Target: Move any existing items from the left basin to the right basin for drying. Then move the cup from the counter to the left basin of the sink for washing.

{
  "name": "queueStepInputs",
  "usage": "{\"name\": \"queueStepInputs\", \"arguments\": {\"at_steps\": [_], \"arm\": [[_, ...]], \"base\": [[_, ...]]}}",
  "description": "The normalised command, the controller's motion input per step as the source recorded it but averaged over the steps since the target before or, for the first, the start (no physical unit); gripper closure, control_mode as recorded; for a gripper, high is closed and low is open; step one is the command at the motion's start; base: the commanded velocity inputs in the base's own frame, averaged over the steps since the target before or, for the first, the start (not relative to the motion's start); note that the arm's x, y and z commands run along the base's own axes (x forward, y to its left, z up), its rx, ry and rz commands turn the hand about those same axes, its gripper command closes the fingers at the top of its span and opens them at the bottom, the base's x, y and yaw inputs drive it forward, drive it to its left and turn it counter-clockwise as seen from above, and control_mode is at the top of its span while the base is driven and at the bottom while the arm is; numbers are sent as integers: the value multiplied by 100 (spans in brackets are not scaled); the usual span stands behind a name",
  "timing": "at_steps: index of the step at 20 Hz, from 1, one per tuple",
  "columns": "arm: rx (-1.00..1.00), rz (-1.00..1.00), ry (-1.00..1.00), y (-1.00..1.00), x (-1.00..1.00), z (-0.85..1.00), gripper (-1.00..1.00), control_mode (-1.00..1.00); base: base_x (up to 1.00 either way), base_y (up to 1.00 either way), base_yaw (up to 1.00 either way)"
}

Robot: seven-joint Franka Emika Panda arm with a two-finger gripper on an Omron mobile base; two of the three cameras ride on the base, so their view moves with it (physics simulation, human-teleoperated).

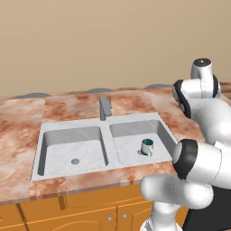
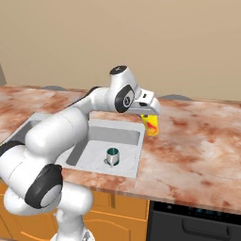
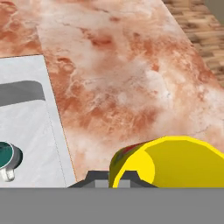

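Nearest the camera on the hand, the yellow cup sits right at the pincer, filling the low corner of that view; from the right base camera the cup hangs under the hand, lifted off the worktop, so the pincer is gripping it. Below and a little further, the silvery mug with the teal inside stands upright in the right basin, so the drying half of the job looks finished. Beyond the divider lies the left basin, with its round drain showing on a bare floor. The step in hand is carrying the cup there. I judge it best to keep the cup high enough to pass over the sink rim and the mug, steer wide of the faucet at the back, then lower it near the drain before letting go
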Motion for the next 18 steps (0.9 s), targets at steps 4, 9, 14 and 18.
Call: {"name": "queueStepInputs", "arguments": {"at_steps": [4,9,14,18], "arm": [[0,0,0,73,-26,23,100,-100],[0,0,0,71,-25,15,100,-100],[0,0,0,71,-24,8,100,-100],[0,0,0,70,-24,3,100,-100]], "base": [[0,0,0],[0,0,0],[0,0,0],[0,0,0]]}}
